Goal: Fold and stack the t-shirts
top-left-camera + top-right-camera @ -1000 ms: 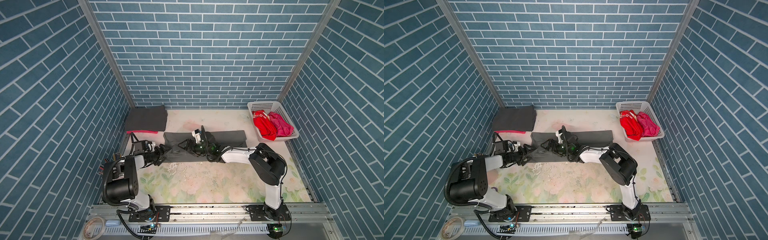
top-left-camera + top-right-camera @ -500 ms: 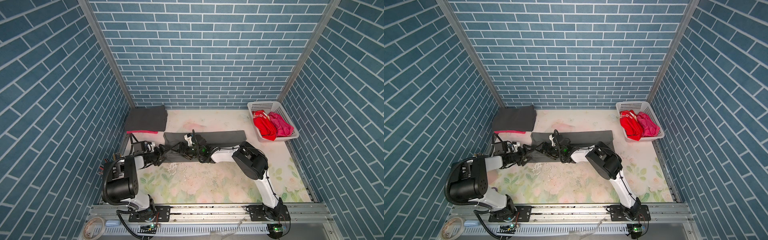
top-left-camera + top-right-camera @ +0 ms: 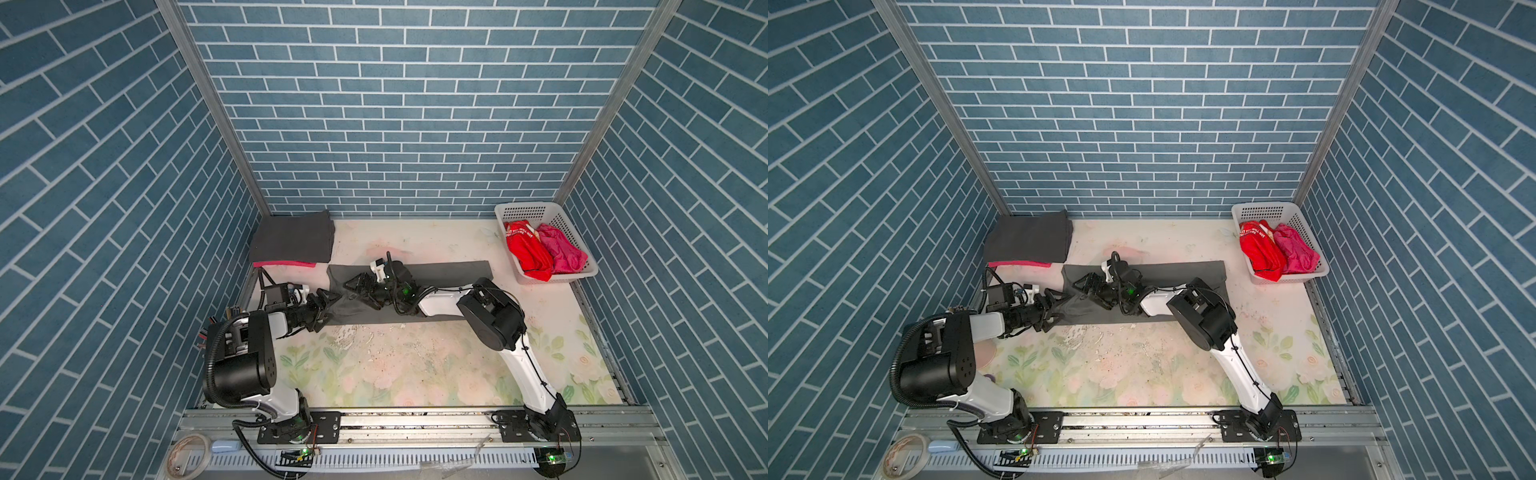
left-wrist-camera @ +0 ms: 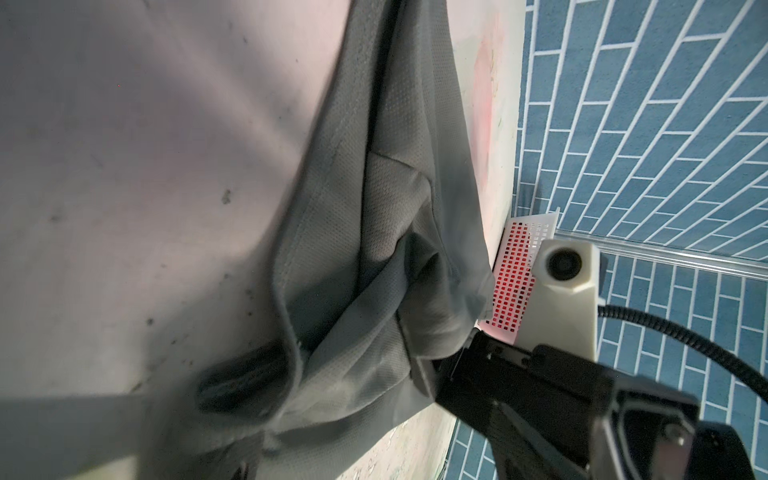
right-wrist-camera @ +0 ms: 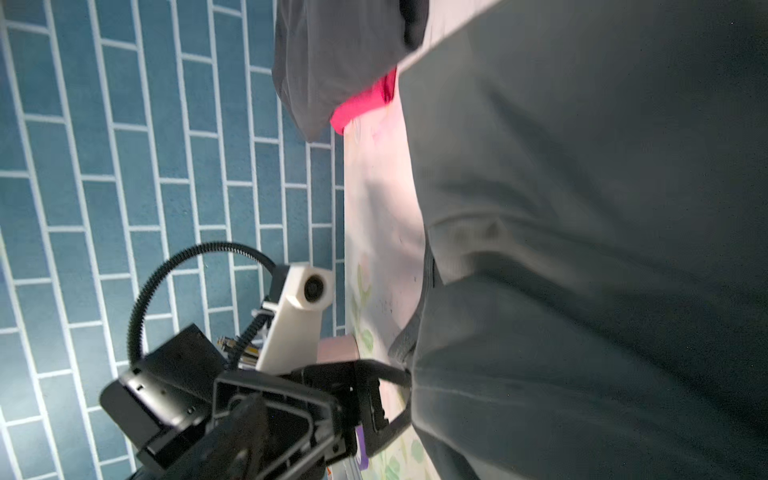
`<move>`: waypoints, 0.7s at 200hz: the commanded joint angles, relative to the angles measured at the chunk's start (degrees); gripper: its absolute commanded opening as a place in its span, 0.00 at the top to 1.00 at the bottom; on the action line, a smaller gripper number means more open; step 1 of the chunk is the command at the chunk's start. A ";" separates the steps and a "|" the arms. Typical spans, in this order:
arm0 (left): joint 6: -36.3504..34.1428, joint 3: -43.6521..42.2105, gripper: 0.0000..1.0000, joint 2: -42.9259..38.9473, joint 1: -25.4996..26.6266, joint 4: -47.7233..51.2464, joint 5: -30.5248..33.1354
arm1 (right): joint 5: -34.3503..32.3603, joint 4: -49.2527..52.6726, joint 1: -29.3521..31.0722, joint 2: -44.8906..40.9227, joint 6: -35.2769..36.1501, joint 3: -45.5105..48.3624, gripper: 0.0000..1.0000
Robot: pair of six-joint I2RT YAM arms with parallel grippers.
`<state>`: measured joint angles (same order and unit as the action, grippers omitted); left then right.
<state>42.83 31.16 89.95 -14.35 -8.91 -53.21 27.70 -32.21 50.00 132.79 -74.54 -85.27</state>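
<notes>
A grey t-shirt [image 3: 449, 274] [image 3: 1183, 272] lies folded into a long strip across the table, rumpled at its left end. Both grippers are at that end. My left gripper [image 3: 326, 303] [image 3: 1054, 307] stands open, its fingers spread around the cloth's corner, as the right wrist view shows [image 5: 399, 397]. One dark finger [image 4: 237, 374] lies under the grey fabric [image 4: 395, 166]. My right gripper [image 3: 355, 286] [image 3: 1088, 286] reaches across the middle and is open over the bunched cloth. A folded charcoal t-shirt [image 3: 293, 241] rests on a magenta one [image 3: 284, 264] at the back left.
A white perforated basket [image 3: 528, 208] at the back right holds a red t-shirt [image 3: 525, 249] with white lettering and a crumpled magenta one [image 3: 561, 253]. Blue brick walls close three sides. The flowered tabletop [image 3: 415, 365] runs to a metal rail at the front.
My right gripper has slid slightly left along the grey strip, towards the left gripper. The left arm has hardly moved.
</notes>
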 commanded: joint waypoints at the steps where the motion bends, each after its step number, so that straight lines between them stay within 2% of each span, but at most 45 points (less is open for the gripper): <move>1: -0.82 -1.98 0.13 2.29 -0.30 3.22 5.59 | -1.04 2.97 -3.84 -0.39 1.37 -2.39 0.03; 42: -0.82 -1.81 0.13 2.12 -0.33 3.19 5.62 | -0.74 4.88 -9.86 -4.94 6.10 -0.36 0.03; 96: -1.30 -1.15 0.12 0.89 -0.42 4.24 6.62 | 0.97 11.26 -7.14 -14.67 15.59 5.99 0.03; 114: -1.34 -1.18 0.13 0.81 -0.42 4.46 6.72 | 0.60 9.23 -4.25 -15.37 14.85 8.19 0.03; 140: -1.26 -1.29 0.12 0.78 -0.48 4.29 6.81 | 2.07 1.52 -1.33 -11.88 9.03 9.64 0.03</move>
<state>42.74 31.16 89.80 -14.37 -8.67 -53.01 27.68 -25.96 46.44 118.02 -62.41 -77.47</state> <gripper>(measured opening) 0.874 0.970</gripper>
